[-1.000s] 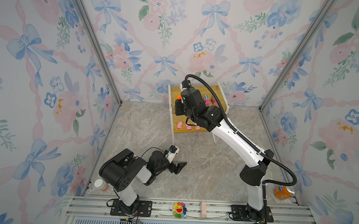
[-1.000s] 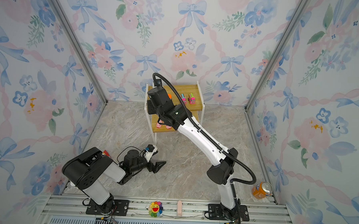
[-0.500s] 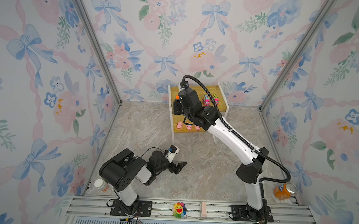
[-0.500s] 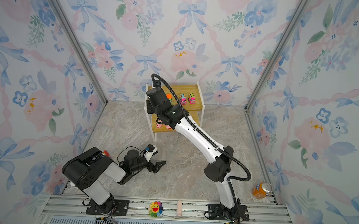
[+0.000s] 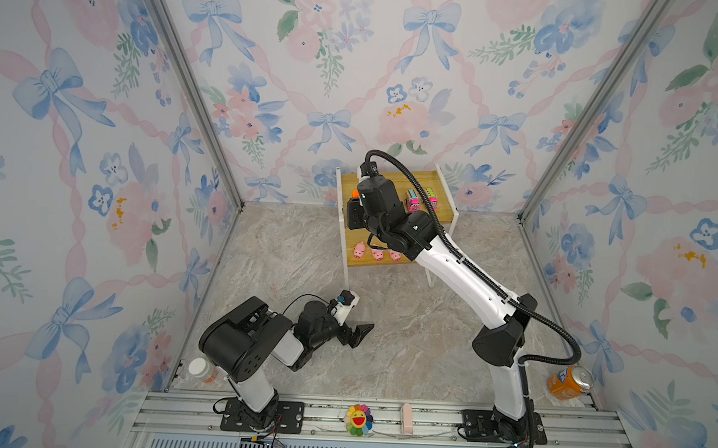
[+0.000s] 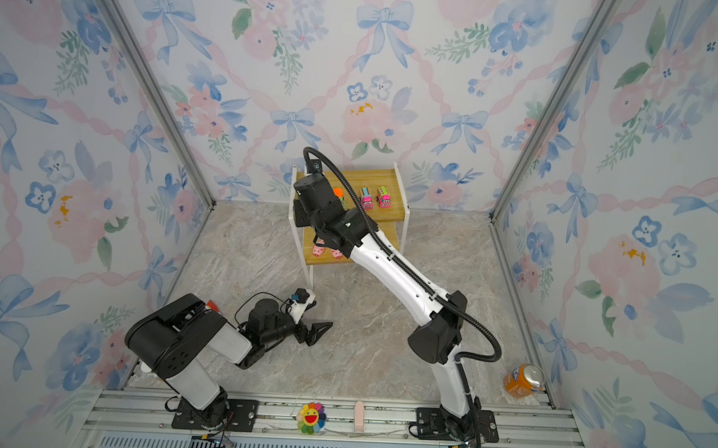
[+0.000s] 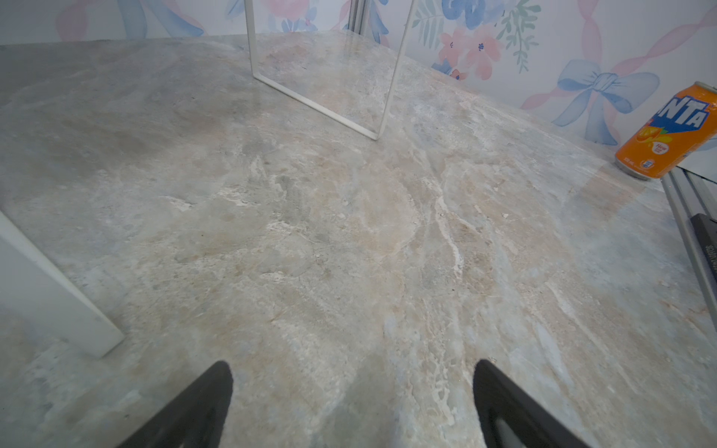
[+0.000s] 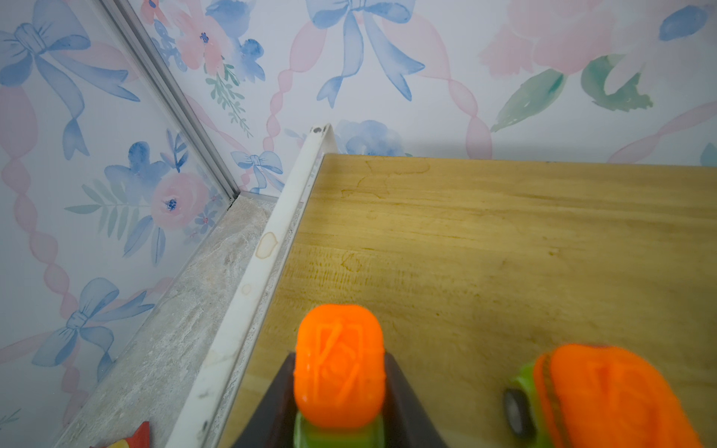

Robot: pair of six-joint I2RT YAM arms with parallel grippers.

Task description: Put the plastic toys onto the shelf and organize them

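Shelf (image 5: 442,212) stands at 12 o'clock of the marble floor (image 5: 406,339), against the back wall. My left gripper (image 7: 353,364) is low at 7 o'clock, jaws spread wide, nothing between them. My right gripper (image 8: 339,355) is over the top board's 9 o'clock end, opening around a green truck (image 8: 339,391) with an orange top, just beside the white frame rail. Orange can (image 5: 571,382) is at 4 o'clock. A second green truck (image 8: 605,395) is close at the first one's 3 o'clock. Two pink trucks (image 5: 411,200) are farther toward 3 o'clock. Three pigs (image 5: 377,255) show in a row on the lower board.
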